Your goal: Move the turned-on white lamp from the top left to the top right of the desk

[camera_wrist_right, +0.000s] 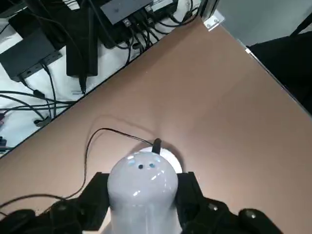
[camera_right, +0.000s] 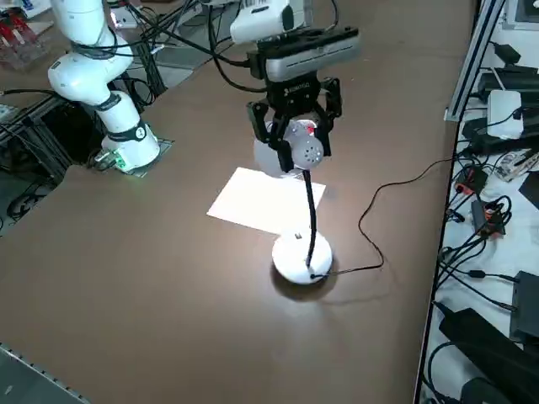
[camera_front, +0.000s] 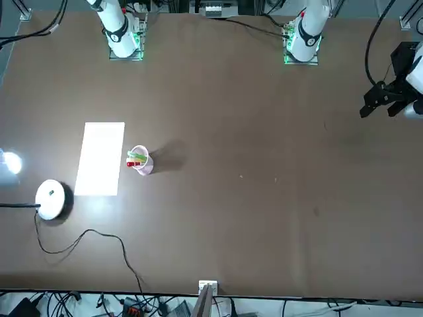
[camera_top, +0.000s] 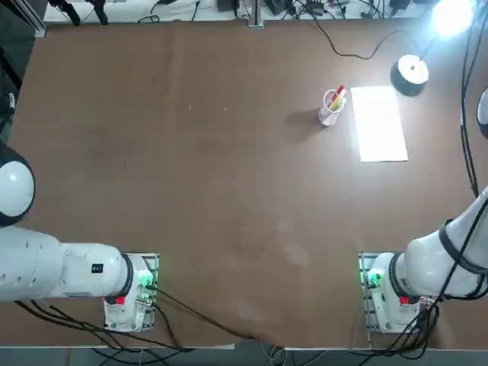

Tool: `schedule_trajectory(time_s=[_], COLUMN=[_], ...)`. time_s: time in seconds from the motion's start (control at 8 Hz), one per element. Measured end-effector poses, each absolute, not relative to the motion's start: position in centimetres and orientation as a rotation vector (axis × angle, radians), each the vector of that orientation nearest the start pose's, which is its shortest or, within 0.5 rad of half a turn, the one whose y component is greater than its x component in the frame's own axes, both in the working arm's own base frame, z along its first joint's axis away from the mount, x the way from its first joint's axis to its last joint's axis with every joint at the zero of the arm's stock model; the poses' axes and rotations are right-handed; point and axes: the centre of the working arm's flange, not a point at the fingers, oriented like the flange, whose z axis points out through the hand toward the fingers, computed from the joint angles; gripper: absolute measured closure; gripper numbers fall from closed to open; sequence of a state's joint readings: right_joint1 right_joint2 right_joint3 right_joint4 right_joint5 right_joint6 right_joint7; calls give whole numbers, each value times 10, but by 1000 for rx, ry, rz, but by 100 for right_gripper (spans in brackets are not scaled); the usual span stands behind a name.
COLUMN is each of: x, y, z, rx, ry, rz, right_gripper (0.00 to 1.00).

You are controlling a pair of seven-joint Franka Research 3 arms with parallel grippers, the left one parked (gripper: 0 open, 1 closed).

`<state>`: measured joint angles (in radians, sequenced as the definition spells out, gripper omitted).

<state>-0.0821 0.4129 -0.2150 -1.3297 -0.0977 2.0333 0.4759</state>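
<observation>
Right wrist view: the 2 fingers of the right pincer point(camera_wrist_right: 143, 195) stand well apart, closed on the head point(camera_wrist_right: 142, 183) of the white lamp point(camera_right: 312, 220), with 1 pad on each side. That head is glossy, rounded and hard-looking, so I would call it slippery and probably the most fragile part – enough squeeze to stop it turning, and no more.

The lamp is lit, its glow plain in the top view, and it is at the far right of the worktop point(camera_top: 229, 191), just beyond the white sheet point(camera_right: 268, 200) and past the cup of pens point(camera_top: 332, 107). Whether the disc base point(camera_right: 301, 257) touches the surface I cannot tell for sure; its dark shadow lies just beside it.

The slim black neck point(camera_right: 311, 202) looks bendable, and the base is likely the heaviest part. Held by the head, then, the lamp may swing or sag below the grip; slow moves and a level touchdown would suit it. Lower on the neck would give less swing but a thinner, softer hold. The thin cord point(camera_right: 381, 252) runs off over the far edge – light and limp, yet it could tug the base askew if pulled taut.
</observation>
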Motion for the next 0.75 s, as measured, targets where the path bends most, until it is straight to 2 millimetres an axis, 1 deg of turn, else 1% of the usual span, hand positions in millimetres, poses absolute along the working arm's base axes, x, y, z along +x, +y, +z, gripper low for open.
schedule_trajectory(time_s=[0.25, 0.5, 0.75], x=[685, 685, 671], y=[-188, -191, -192], z=[520, 513, 505], rx=[-3037, -3005, -2992], ry=[1126, 1101, 1081], rz=[-553, -683, -744], right_gripper=[28, 28, 28])
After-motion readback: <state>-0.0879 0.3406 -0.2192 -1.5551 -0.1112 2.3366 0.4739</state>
